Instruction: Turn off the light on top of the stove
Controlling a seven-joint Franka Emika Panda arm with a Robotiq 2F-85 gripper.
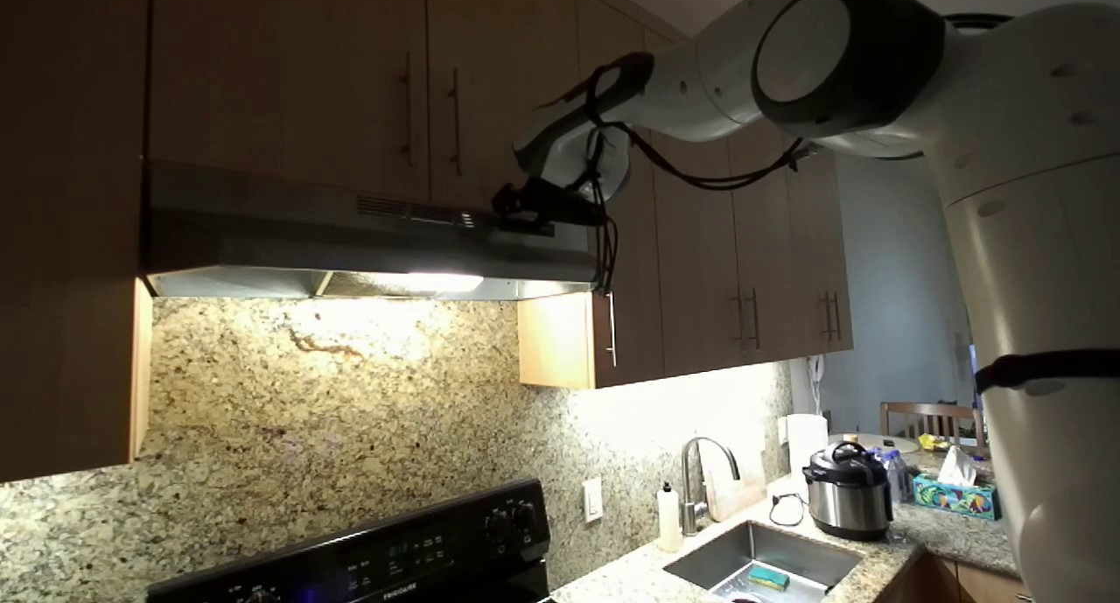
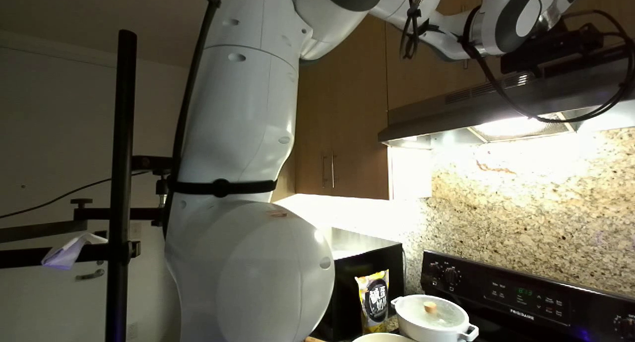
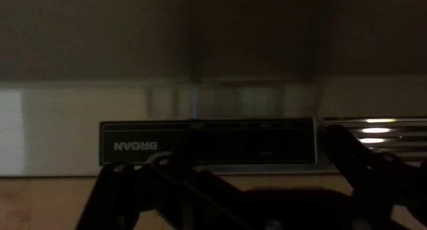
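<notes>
Hood lamp [image 1: 444,282] is lit, left of centre in an exterior view. End effector [image 3: 262,136] is spread wide, gripping nothing, by the Broan control panel [image 3: 223,141] mid-frame in the wrist view. Switches are lost in shadow, so imo it could easily poke the wrong one.

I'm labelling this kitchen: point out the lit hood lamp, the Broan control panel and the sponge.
Hood lamp [image 2: 511,127], in an exterior view: bright middle.
Broan control panel [image 3: 232,143], in the wrist view: black face.
Sponge [image 1: 768,577], in an exterior view: green top.
</notes>
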